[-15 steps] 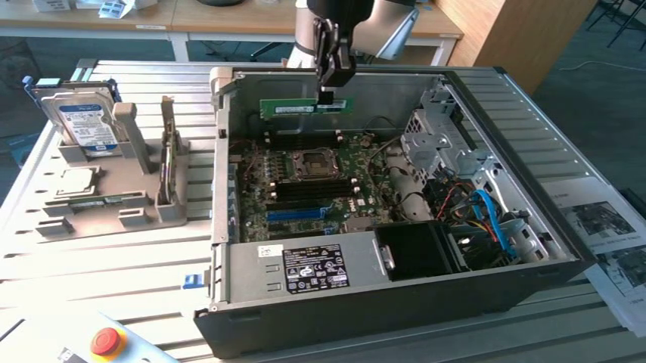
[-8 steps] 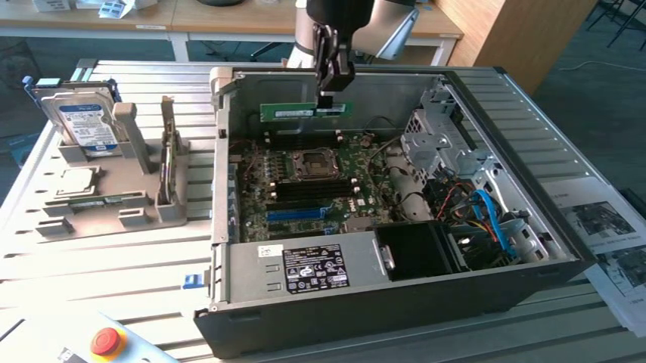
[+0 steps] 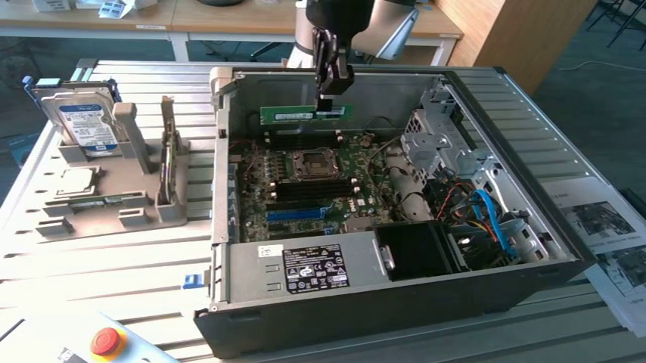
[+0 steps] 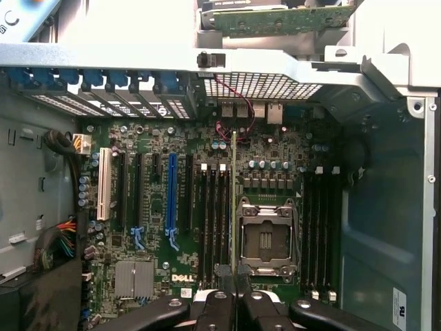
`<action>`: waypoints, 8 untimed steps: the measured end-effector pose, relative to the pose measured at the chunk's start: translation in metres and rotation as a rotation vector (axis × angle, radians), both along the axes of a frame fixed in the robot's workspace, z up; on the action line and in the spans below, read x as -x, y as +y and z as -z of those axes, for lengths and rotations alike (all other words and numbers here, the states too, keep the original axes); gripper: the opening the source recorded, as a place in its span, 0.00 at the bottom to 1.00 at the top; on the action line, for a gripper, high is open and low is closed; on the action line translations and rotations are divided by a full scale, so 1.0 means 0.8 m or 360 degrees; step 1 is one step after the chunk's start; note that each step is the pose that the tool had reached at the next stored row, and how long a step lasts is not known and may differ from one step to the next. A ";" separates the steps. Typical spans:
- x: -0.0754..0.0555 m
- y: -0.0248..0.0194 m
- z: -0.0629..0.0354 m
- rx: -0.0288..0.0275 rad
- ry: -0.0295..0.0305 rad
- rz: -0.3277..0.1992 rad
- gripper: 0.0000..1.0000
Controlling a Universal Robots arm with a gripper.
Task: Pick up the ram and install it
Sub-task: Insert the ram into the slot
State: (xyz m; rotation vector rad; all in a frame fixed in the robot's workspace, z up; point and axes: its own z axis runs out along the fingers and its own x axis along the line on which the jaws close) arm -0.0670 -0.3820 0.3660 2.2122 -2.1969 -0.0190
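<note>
The ram (image 3: 293, 115) is a long green stick that hangs level above the motherboard (image 3: 353, 178) inside the open computer case (image 3: 404, 302). My gripper (image 3: 329, 104) comes down from above and is shut on the stick's end toward the exterior view's right. In the wrist view the ram (image 4: 234, 200) shows edge-on as a thin line between the black fingers (image 4: 217, 310). It hovers over the gap between the black memory slots (image 4: 215, 221) and the processor socket (image 4: 267, 238), apart from the board.
A grey fixture (image 3: 131, 204) at the exterior view's left holds a hard drive (image 3: 86, 125) and a square silver processor chip (image 3: 76, 181). The power supply (image 3: 313, 268) and cables (image 3: 489, 219) fill the case's near side. A red stop button (image 3: 108, 342) sits at the front.
</note>
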 end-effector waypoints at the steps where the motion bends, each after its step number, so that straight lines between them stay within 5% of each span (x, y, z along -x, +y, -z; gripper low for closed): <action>1: 0.000 0.0000 0.000 0.00000 0.00000 0.0000 0.12; 8: 0.000 0.0000 0.000 0.00000 0.00001 0.0000 0.12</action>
